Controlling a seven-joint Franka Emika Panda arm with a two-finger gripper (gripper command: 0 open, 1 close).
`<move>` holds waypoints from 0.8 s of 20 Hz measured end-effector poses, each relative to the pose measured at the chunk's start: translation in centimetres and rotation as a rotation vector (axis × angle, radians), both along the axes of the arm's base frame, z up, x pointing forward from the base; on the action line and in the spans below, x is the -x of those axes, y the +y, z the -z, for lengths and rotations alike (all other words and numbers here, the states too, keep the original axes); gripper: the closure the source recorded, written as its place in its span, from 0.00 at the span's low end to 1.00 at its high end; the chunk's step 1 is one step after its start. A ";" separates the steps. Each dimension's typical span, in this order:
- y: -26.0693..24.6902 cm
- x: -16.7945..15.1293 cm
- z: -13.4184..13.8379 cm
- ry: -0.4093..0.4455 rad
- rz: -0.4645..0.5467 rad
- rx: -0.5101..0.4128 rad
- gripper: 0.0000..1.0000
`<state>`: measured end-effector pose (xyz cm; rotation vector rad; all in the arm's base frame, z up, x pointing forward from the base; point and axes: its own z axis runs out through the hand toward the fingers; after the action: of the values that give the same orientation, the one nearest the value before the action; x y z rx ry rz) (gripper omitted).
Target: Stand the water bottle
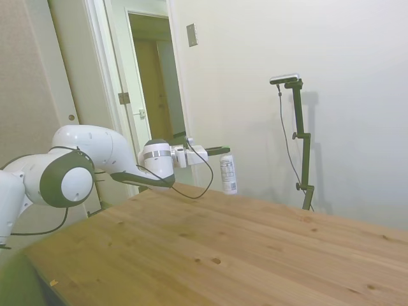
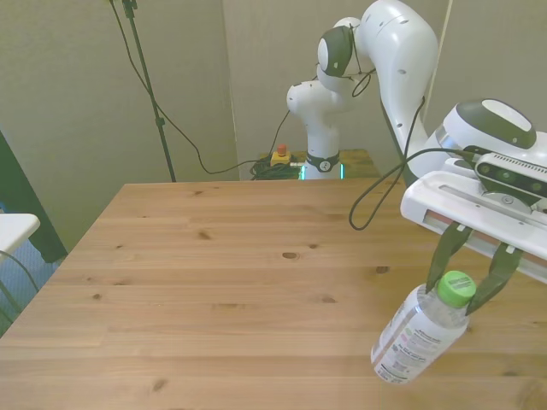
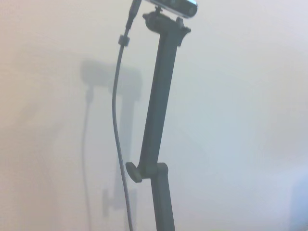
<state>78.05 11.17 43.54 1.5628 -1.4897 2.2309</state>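
The water bottle [image 2: 417, 336], clear with a green cap [image 2: 459, 288] and a white label, hangs above the wooden table [image 2: 214, 282] near the front view's right edge. It tilts, with its cap uppermost and its base swung toward the front view's left. My gripper [image 2: 469, 281] is shut on its neck just under the cap. In the side view the bottle [image 1: 228, 174] hangs below the gripper [image 1: 221, 151], off the table near the far edge by the wall. The wrist view shows the wall and a dark camera stand, no bottle.
An open doorway [image 1: 153, 83] stands behind the arm in the side view. The robot's base [image 2: 320, 128] and its cables sit beyond the table's far edge. A white surface [image 2: 13, 227] juts in at the front view's left edge.
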 end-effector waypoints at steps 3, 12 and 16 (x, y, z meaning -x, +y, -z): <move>0.8 -0.3 -0.1 -0.032 0.011 0.006 1.00; -0.6 0.6 -0.1 -0.096 0.046 -0.050 1.00; -1.2 2.7 1.6 -0.110 0.052 -0.061 1.00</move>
<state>75.30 9.99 41.98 1.4207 -1.6218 2.2982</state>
